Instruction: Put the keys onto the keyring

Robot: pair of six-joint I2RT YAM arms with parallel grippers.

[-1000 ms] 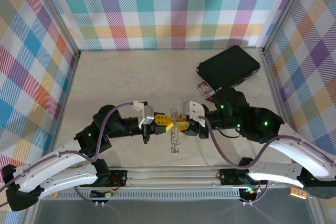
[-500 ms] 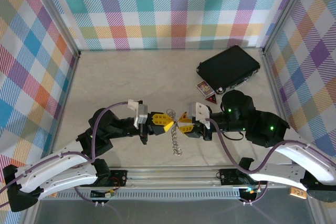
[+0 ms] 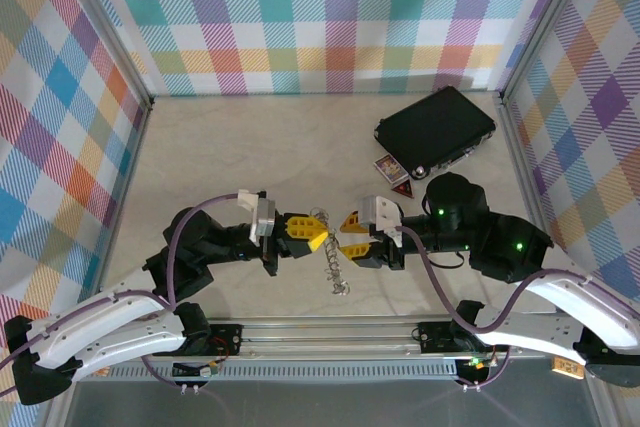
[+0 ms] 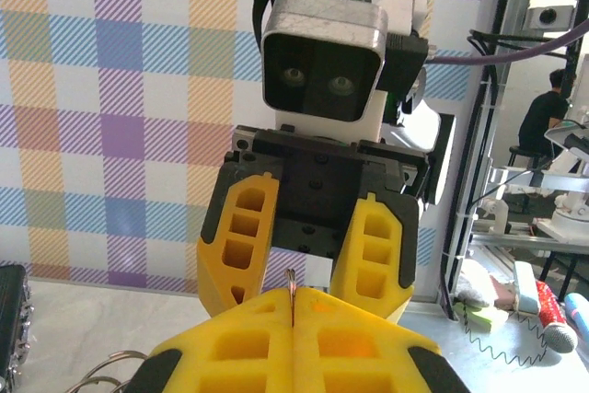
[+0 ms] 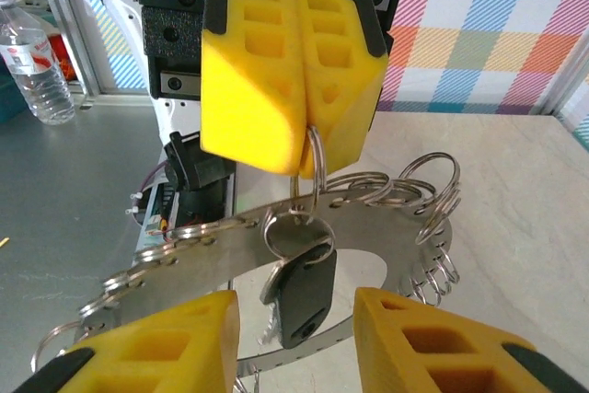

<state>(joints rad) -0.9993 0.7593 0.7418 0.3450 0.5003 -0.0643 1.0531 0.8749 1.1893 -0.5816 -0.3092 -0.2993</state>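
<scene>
My left gripper (image 3: 318, 237) is shut on a thin silver split ring (image 5: 314, 161); in the left wrist view only the ring's edge (image 4: 293, 284) pokes out between my closed yellow fingers (image 4: 230, 342). The ring belongs to the keyring (image 3: 335, 269), a silvery strand dangling over the table; up close it is a flat holed metal band (image 5: 368, 213) carrying several split rings. A tiny key with a black head (image 5: 308, 294) hangs from a small ring below the held ring. My right gripper (image 3: 348, 234) stands open, its fingers (image 5: 156, 356) on either side of the key, not touching it.
A black rectangular case (image 3: 435, 127) lies at the back right with a small red card box (image 3: 390, 169) beside it. The aluminium rail (image 3: 330, 332) runs along the near edge. Plaid walls enclose the table on three sides.
My right gripper has opened wider. The left gripper keeps its hold and has shifted slightly; the chain still dangles.
</scene>
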